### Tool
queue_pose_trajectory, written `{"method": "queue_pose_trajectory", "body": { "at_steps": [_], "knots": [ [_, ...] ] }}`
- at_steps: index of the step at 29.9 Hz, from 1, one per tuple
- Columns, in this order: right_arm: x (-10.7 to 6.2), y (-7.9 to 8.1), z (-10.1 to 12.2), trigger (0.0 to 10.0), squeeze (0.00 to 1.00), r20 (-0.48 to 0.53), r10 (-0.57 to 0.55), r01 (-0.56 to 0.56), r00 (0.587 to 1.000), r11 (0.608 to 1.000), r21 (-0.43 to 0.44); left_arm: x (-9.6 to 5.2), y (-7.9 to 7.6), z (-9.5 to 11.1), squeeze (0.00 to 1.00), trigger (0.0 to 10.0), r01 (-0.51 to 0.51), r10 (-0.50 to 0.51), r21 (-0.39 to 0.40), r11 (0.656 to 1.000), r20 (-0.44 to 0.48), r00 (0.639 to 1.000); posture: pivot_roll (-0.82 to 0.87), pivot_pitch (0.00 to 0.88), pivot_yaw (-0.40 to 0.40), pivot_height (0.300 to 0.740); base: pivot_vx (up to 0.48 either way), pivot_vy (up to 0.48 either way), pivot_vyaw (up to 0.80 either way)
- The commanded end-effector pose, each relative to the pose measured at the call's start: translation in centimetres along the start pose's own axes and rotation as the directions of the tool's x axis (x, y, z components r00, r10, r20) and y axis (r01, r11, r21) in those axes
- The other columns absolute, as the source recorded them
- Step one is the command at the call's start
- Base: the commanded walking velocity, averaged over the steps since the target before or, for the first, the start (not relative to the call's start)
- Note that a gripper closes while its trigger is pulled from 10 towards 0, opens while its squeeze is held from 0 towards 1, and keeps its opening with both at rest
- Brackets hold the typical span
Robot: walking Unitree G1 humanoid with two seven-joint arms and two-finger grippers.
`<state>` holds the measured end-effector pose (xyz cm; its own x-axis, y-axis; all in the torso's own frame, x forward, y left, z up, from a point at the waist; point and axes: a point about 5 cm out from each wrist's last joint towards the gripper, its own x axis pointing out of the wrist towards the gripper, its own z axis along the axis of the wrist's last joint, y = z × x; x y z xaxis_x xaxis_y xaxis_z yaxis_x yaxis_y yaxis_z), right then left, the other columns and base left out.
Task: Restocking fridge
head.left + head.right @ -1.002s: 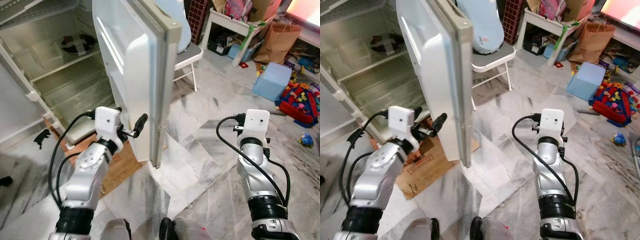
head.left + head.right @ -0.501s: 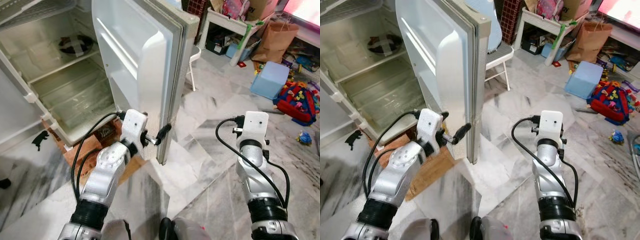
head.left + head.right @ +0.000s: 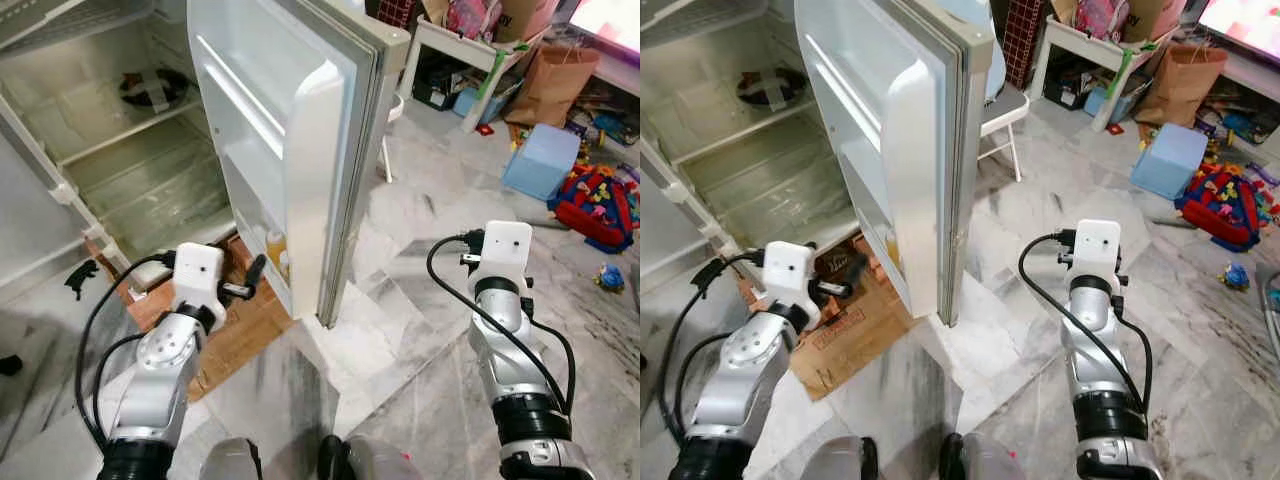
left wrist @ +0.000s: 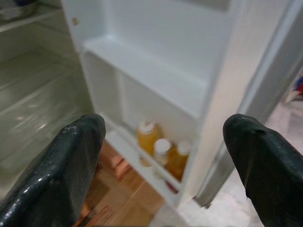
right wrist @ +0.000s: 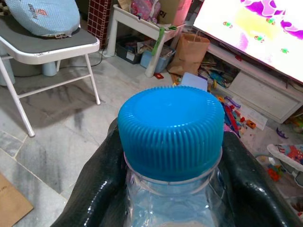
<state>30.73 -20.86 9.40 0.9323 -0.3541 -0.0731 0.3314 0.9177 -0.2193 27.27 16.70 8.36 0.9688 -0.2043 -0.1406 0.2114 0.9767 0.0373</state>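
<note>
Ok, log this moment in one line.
door: open | left gripper: open, by door shelf | right gripper: shut on bottle | door shelf: bottles

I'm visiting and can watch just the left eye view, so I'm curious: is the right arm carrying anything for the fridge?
Observer: Yes. The right gripper is shut on a clear bottle with a blue cap.
Operator: Is anything in the door already?
Observer: Three orange bottles stand on the fridge door's lowest shelf.
Operator: And the left one?
Observer: The left gripper is open and holds nothing.
</note>
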Motion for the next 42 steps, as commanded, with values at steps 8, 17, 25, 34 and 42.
{"method": "queue_pose_trajectory", "body": {
  "at_steps": [8,17,25,34,42],
  "knots": [
    [0.0,0.6,0.8,10.0,0.0,0.024,0.03,-0.031,0.999,0.999,0.033,2.5,-1.5,0.6,0.0,10.0,0.006,-0.006,0.037,0.999,-0.002,1.0,0.08,0.123,-0.084,0.74,0.0,0.0,0.0],
    [-0.5,-0.2,0.5,10.0,0.0,0.021,0.008,-0.009,1.0,0.999,0.034,5.8,-1.3,1.4,0.0,10.0,-0.158,0.162,0.111,0.981,-0.023,0.987,0.04,0.136,-0.061,0.74,0.0,0.0,0.0],
    [-0.9,-1.1,0.5,10.0,0.0,0.024,-0.008,0.008,1.0,1.0,0.022,9.4,-3.1,2.6,0.0,10.0,-0.164,0.189,0.226,0.96,-0.094,0.977,0.01,0.148,-0.057,0.74,0.0,0.0,0.0],
    [-1.0,-1.2,0.8,10.0,0.0,0.027,-0.008,0.008,1.0,1.0,0.022,10.5,-11.2,4.0,0.0,10.0,0.269,-0.253,0.265,0.926,-0.094,0.963,0.0,0.148,-0.057,0.74,0.0,0.0,0.0],
    [-1.1,-1.0,0.7,10.0,0.0,0.022,0.002,-0.003,1.0,1.0,0.025,9.5,-9.0,2.9,0.0,10.0,0.25,-0.246,0.271,0.93,-0.048,0.968,0.01,0.155,-0.061,0.74,0.0,0.0,0.0]
  ]
}}
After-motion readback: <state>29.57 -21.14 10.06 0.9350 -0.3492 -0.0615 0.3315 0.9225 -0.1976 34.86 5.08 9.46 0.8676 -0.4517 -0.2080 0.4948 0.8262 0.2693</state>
